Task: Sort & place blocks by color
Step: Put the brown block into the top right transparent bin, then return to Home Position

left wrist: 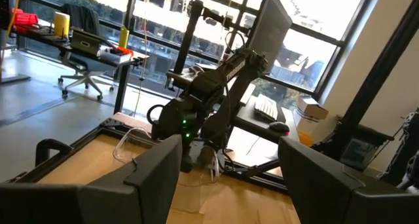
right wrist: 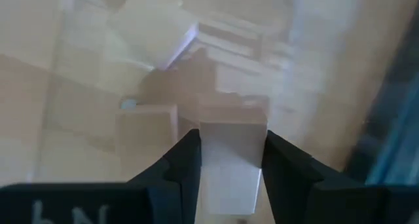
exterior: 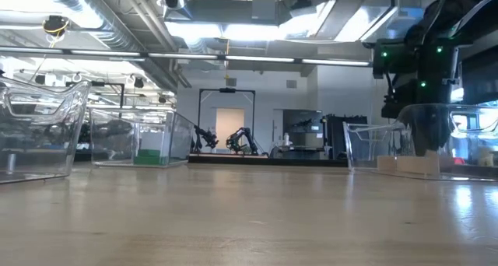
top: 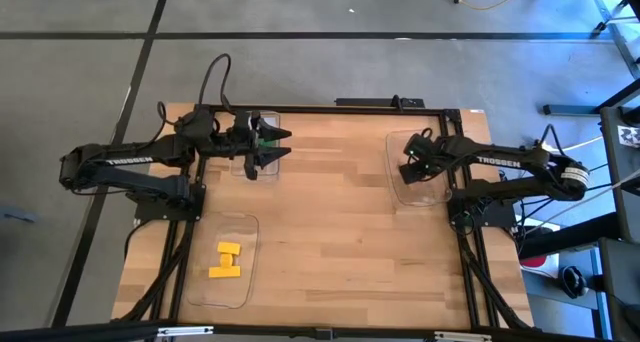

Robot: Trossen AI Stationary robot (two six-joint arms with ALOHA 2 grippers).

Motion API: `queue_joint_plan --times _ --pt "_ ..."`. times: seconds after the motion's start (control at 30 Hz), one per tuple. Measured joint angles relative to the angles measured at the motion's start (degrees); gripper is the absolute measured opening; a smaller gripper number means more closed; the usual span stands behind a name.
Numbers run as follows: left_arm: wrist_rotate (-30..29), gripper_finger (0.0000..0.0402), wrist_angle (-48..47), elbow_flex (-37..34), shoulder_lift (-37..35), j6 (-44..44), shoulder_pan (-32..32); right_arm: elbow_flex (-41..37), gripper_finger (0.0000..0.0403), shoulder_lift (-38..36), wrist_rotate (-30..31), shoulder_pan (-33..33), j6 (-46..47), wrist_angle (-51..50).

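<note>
My right gripper (top: 412, 170) points down into the clear tray (top: 395, 190) at the table's far right, shut on a pale tan block (right wrist: 230, 160). Other tan blocks (right wrist: 147, 129) lie on that tray's floor below it, and show low in the tray in the low view (exterior: 408, 165). My left gripper (top: 283, 144) hovers open and about level over the far-left clear tray (top: 262, 120), with nothing between its fingers (left wrist: 150, 178). A green block (exterior: 148, 155) rests on that tray's floor. Three yellow blocks (top: 226, 261) lie in the near-left tray (top: 222, 224). My right gripper pinches the tan block between its two fingers, which press on two opposite side faces (right wrist: 208, 164). The fingers come from above, pointing steeply down into the tray. Whether the block's underside touches the tray floor or the blocks below does not show.
Black frame rails (top: 470, 272) run along the table's left, right and far edges. The middle of the wooden table (top: 330, 232) is bare wood. The clear tray walls (exterior: 47, 134) stand upright around each group of blocks.
</note>
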Motion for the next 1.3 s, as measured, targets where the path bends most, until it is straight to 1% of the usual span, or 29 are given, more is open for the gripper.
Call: queue_joint_plan --times 0.27,0.33,0.5,0.63,0.77,0.83,1.0,1.07,1.17,1.3 --pt "0.0 0.0245 0.0 0.0 0.0 0.0 0.0 -0.4 0.0128 0.1 -8.7 0.0 1.2 6.6" --pt "-0.1 0.0245 0.0 0.0 0.0 0.0 0.0 0.0 0.0128 0.1 -8.9 0.0 1.2 6.1" --pt "-0.1 0.0245 0.0 0.0 0.0 0.0 0.0 -0.1 0.0128 0.1 -7.0 0.0 1.9 2.2" --pt "-0.1 0.0245 0.0 0.0 0.0 0.0 0.0 -1.3 0.0128 0.0 -8.8 0.0 4.0 2.5" --pt "-0.1 0.0245 0.0 0.0 0.0 0.0 0.0 -1.7 0.0131 0.1 -8.9 0.0 6.1 2.6" --pt "-0.1 0.0245 0.0 0.0 0.0 0.0 0.0 -1.7 0.016 0.0 -8.9 0.0 6.0 3.3" --pt "-0.1 0.0245 0.0 0.0 0.0 0.0 0.0 -1.2 0.0266 0.1 -11.0 0.0 5.4 3.5" --pt "-0.1 0.0245 0.0 0.0 0.0 0.0 0.0 -0.1 0.0294 0.0 -11.1 0.0 3.8 2.4" --pt "0.0 0.0245 0.0 0.0 0.0 0.0 0.0 3.1 0.0312 -0.2 -10.9 0.0 1.0 -1.3" --pt "0.0 0.0245 0.0 0.0 0.0 -1.1 0.0 8.9 0.0313 -2.9 -10.9 0.4 -3.5 -3.8"
